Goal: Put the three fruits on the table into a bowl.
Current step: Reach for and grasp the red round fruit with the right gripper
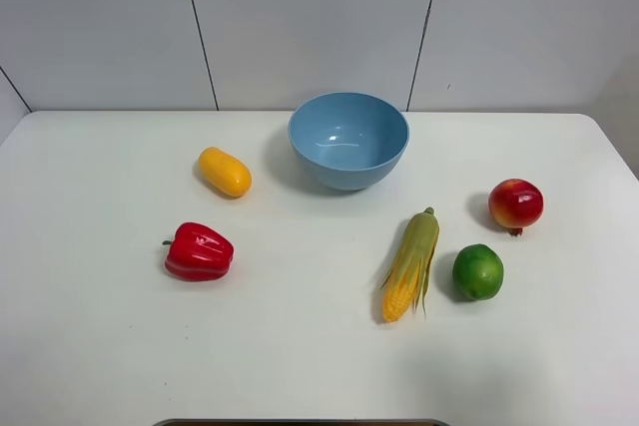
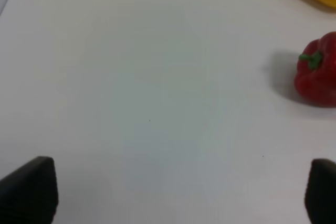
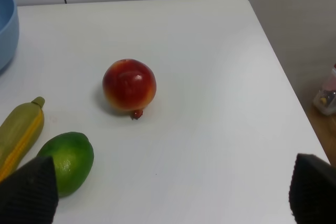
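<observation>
Three fruits loose on bench [image 1: 300, 356]: mango [image 1: 225, 172] left of bowl [image 1: 349, 175], pomegranate [image 1: 516, 205] and lime [image 1: 478, 271] to bowl's right, near each other, not touching. Corn cob [image 1: 411, 266] just beside lime; red pepper [image 1: 200, 251] near mango. I see left end effector [image 2: 181, 192] and right end effector [image 3: 170, 192] spread wide, gripping nothing.

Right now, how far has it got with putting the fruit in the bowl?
Done: nothing yet; the bowl is empty. In hand: nothing; the left jaws and right jaws stand wide open, gripping nothing. Left: all three fruits, which sit on the table: the mango to the left of the bowl, the pomegranate and the lime to its right, past the corn.
</observation>
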